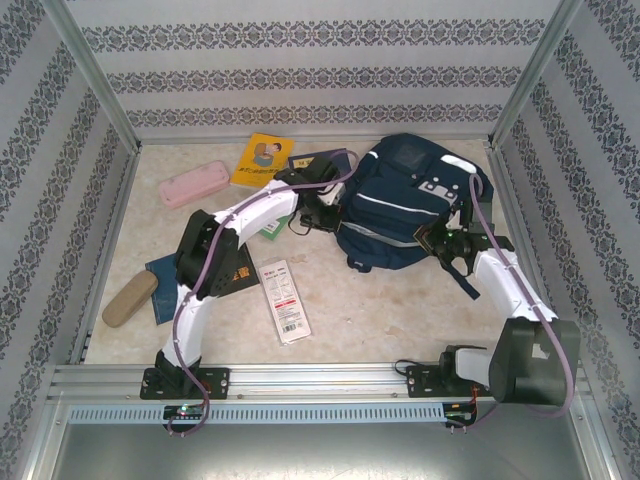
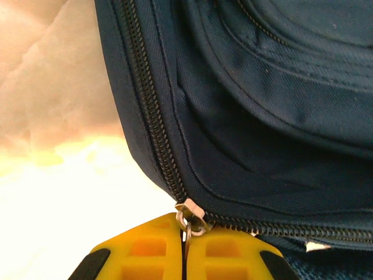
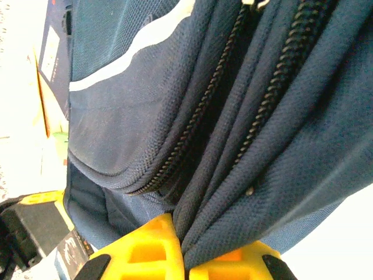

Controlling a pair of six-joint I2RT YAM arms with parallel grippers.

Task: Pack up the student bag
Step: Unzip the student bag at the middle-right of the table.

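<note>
The student bag (image 1: pixel 400 200) lies flat on the far right part of the table (image 1: pixel 380 320), navy with thin white stripes across it, and both arms reach in to it. The left gripper (image 2: pixel 186 242) is at the bag's left edge; its yellow fingers are pressed together with the small metal zip pull (image 2: pixel 191 213) pinched between their tips, right where the zip bends round a corner of the bag. The right gripper (image 3: pixel 183 256) is at the bag's near right side, also closed tight, with a fold of the navy fabric beside a zip line nipped between its fingers. Left of the bag and further back lies a yellow book (image 1: pixel 262 160), and left of that a pink pencil case (image 1: pixel 195 185). Nearer than the bag and to its left lies a white packet (image 1: pixel 282 300), with a dark blue book (image 1: pixel 163 275) and a tan case (image 1: pixel 130 298) further left again.
</note>
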